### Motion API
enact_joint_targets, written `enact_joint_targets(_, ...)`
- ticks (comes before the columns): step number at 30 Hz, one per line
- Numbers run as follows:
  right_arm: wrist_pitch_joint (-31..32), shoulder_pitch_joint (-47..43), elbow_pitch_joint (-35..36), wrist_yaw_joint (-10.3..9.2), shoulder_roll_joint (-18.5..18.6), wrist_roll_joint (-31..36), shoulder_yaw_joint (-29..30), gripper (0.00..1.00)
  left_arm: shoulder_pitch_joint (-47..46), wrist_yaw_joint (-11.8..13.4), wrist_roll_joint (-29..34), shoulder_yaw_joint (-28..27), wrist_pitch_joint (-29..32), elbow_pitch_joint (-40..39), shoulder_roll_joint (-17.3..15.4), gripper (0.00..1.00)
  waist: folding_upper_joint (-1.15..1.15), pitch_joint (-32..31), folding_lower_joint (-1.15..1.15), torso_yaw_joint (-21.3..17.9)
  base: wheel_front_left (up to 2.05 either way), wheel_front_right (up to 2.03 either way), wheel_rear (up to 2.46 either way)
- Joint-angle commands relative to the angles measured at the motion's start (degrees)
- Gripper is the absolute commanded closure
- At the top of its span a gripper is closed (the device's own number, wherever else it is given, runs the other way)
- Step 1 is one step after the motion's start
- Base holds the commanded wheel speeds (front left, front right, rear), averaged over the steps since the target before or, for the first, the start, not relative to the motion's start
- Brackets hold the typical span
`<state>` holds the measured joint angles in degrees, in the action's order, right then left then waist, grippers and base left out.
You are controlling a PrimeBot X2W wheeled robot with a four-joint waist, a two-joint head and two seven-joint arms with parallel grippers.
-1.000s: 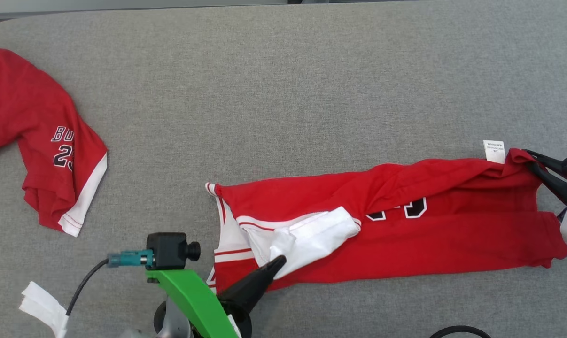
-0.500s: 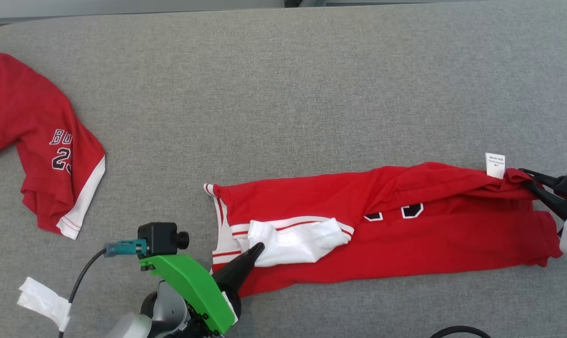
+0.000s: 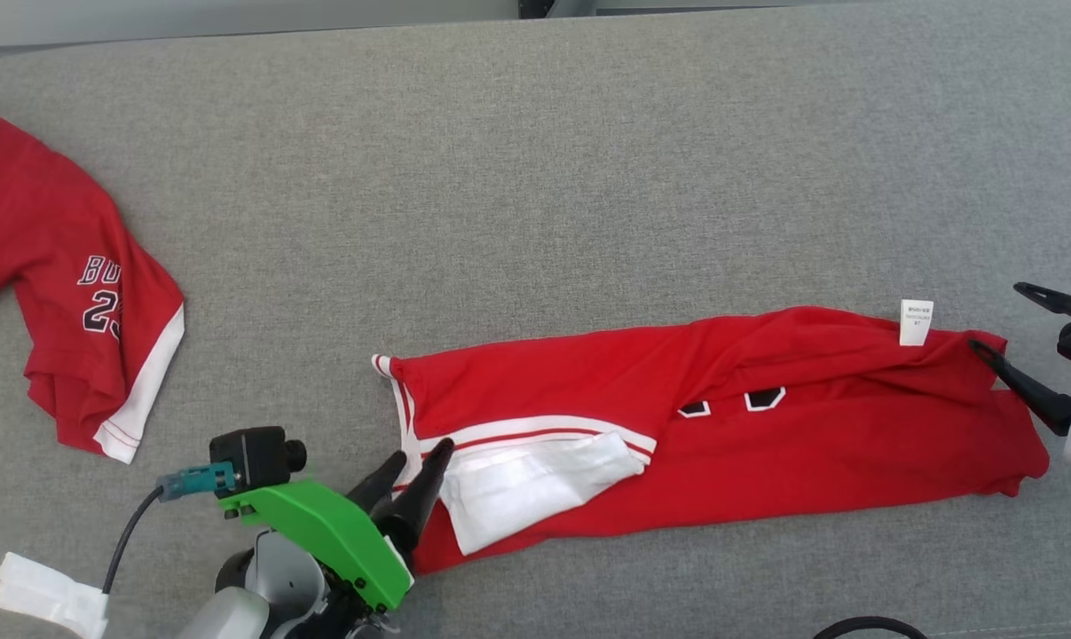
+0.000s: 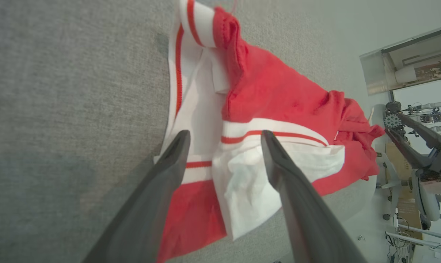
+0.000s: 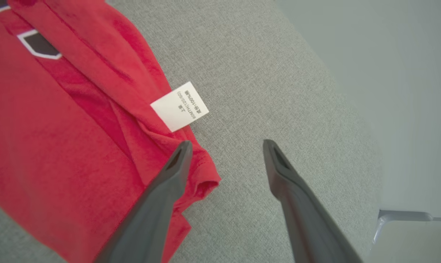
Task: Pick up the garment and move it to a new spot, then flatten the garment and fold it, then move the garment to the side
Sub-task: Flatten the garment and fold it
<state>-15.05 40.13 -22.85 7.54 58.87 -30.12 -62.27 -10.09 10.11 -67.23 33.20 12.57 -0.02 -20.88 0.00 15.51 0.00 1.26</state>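
**A:** Start with the left gripper (image 3: 421, 453). What is it doing?

**B:** Its two fingers stand wide apart at the garment's (image 3: 810, 453) striped-trim end, straddling the edge of the white sleeve panel (image 3: 526, 484). Nothing is pinched between them. I can't tell whether the tips graze the cloth.

**A:** And the right gripper (image 3: 1001, 318)?

**B:** It is also spread wide, at the garment's opposite end. One finger hangs over the red corner just beside the care label (image 3: 916, 321), the other over bare table (image 3: 535, 177). It holds nothing.

**A:** Where is the garment itself?

**B:** It lies on the grey table as a long, narrow band, with its upper edge lapped over the black numbers. A second red jersey (image 3: 65, 293) sits well apart, beyond the garment's trim end.

**A:** So which step is this?

**B:** I'd judge it's the folding, since a lengthwise fold looks laid. The white panel is rumpled, though.

**A:** Next?

**B:** Probably grips on the corners at both ends, taking every layer. Then one end gets carried over the other without dragging the fold open.
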Motion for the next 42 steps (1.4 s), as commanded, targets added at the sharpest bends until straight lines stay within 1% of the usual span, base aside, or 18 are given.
enact_joint_targets(1,-0.2,-1.0,-0.4,-0.11,-0.2,0.0,1.1,0.00,-0.6,0.3,1.3,-0.7,-1.4,-0.2,-0.6,0.00,0.00,-0.3,0.00,0.0,0.00,0.00,0.00)
enact_joint_targets(3,-0.2,-1.9,-0.3,-0.11,-0.5,-1.3,3.9,0.00,-0.9,-0.4,3.3,-1.1,-3.9,-1.2,-1.2,0.00,0.00,-0.8,0.00,0.0,0.00,0.00,0.00)
enact_joint_targets(5,-0.2,-3.4,-0.2,-0.10,-0.8,-2.1,8.5,0.00,-0.8,-0.2,6.0,-1.4,-7.0,-2.4,-1.5,0.00,0.00,-1.4,0.00,0.2,0.00,0.00,0.00)
enact_joint_targets(6,-0.2,-5.7,-0.2,-0.10,-1.8,-2.3,14.4,0.00,-0.7,0.7,9.7,-2.1,-11.0,-3.7,-2.6,0.00,0.00,-2.1,0.00,0.1,0.00,0.00,0.00)
enact_joint_targets(9,-0.2,-10.5,0.9,-0.10,-5.0,-1.8,26.2,0.00,0.8,2.1,13.5,-2.8,-16.5,-4.9,-2.7,0.00,0.00,-3.6,0.00,0.1,0.00,0.00,0.00)
enact_joint_targets(11,-0.2,-14.5,2.1,-0.10,-8.6,-0.9,35.5,0.00,1.8,2.6,15.4,-3.8,-20.1,-5.6,-2.9,0.00,0.00,-4.3,0.00,-0.2,0.00,0.00,0.00)
enact_joint_targets(14,-0.2,-21.9,5.8,-0.10,-15.7,1.4,48.1,0.00,3.4,3.7,18.4,-5.0,-24.6,-4.9,-3.3,0.00,0.00,-5.3,0.00,-0.5,0.00,0.00,0.00)
enact_joint_targets(15,-0.2,-24.6,7.4,-0.10,-17.9,2.4,51.3,0.00,3.7,4.0,20.2,-5.1,-25.7,-4.6,-3.5,0.00,0.00,-5.6,0.00,-0.5,0.00,0.00,0.00)
enact_joint_targets(17,-0.2,-29.2,10.8,-0.11,-22.6,4.4,57.3,0.00,4.9,4.5,22.1,-6.2,-27.0,-4.0,-2.8,0.00,0.00,-6.1,0.00,-0.5,0.00,0.00,0.00)
enact_joint_targets(19,-0.2,-34.0,13.1,-0.10,-27.5,6.3,62.8,0.00,6.1,4.3,24.7,-7.1,-27.5,-3.4,-2.2,0.00,0.00,-6.5,0.00,-0.4,0.00,0.00,0.00)
enact_joint_targets(21,-0.2,-37.7,14.9,-0.10,-32.4,8.3,67.1,0.00,7.5,4.0,27.1,-9.0,-27.8,-3.2,-0.7,0.00,0.00,-6.8,0.00,-0.3,0.00,0.00,0.00)
enact_joint_targets(24,-0.2,-41.9,16.7,-0.10,-37.8,11.7,71.0,0.00,10.1,2.7,31.8,-13.1,-27.8,-4.3,2.3,0.00,0.00,-7.2,0.00,-0.1,0.00,0.00,0.00)
enact_joint_targets(27,-0.2,-44.6,17.4,-0.10,-42.8,13.8,74.0,0.00,12.5,0.5,36.6,-16.8,-27.7,-4.8,4.9,0.00,0.00,-7.6,0.00,0.0,0.00,0.00,0.00)
enact_joint_targets(30,-0.2,-46.3,16.9,-0.10,-46.6,14.5,77.1,0.00,15.0,-1.4,40.5,-19.7,-27.7,-3.8,7.3,0.00,0.00,-8.2,0.00,0.2,0.00,0.00,0.00)
enact_joint_targets(31,-0.2,-46.3,16.9,-0.10,-46.6,14.5,77.1,0.00,15.0,-1.4,40.5,-19.7,-27.7,-3.8,7.3,0.00,0.00,-8.2,0.00,0.2,0.00,0.00,0.00)
enact_joint_targets(36,-0.2,-46.9,14.0,-0.10,-50.6,17.2,80.2,0.00,16.0,-4.8,45.4,-23.4,-27.7,-3.0,11.4,0.00,0.00,-8.7,0.00,0.7,0.00,0.00,0.00)
enact_joint_targets(39,-0.2,-45.1,10.8,-0.10,-51.3,17.6,80.0,0.00,16.8,-6.7,47.7,-25.4,-27.8,-2.4,13.5,0.00,0.00,-8.8,0.00,0.4,0.00,0.00,0.00)
enact_joint_targets(42,-0.2,-43.1,5.9,-0.10,-50.5,16.8,77.8,0.00,17.4,-8.4,49.2,-27.1,-27.8,-1.9,14.6,0.00,0.00,-8.9,0.00,0.3,0.00,0.00,0.00)
